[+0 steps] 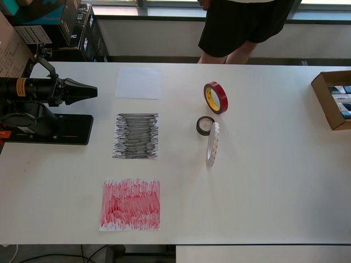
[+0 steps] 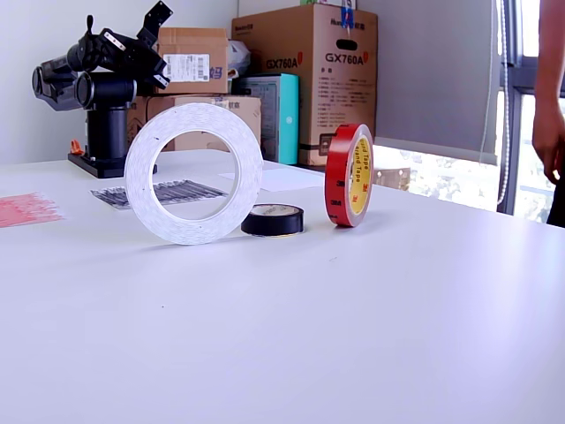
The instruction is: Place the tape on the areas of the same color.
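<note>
Three tape rolls sit together right of centre in the overhead view. The red tape [image 1: 216, 97] [image 2: 340, 177] stands on edge, the small black tape [image 1: 204, 126] [image 2: 273, 219] lies flat, and the thin white tape [image 1: 213, 144] [image 2: 141, 190] stands on edge beside it. Left of them lie three sheets in a column: white [image 1: 139, 83] [image 2: 282, 179], scribbled black [image 1: 136, 136] [image 2: 110, 196] and scribbled red [image 1: 130, 204] [image 2: 26, 209]. My gripper [image 1: 90, 91] [image 2: 152, 40] hovers at the table's left in the overhead view, far from the rolls. Its fingers come to one point with nothing between them.
The arm's black base [image 1: 49, 129] sits at the overhead view's left edge. An open cardboard box [image 1: 326, 101] stands at the right edge. A person [image 1: 236, 27] stands at the far side. Cardboard boxes [image 2: 305, 79] are stacked behind the arm.
</note>
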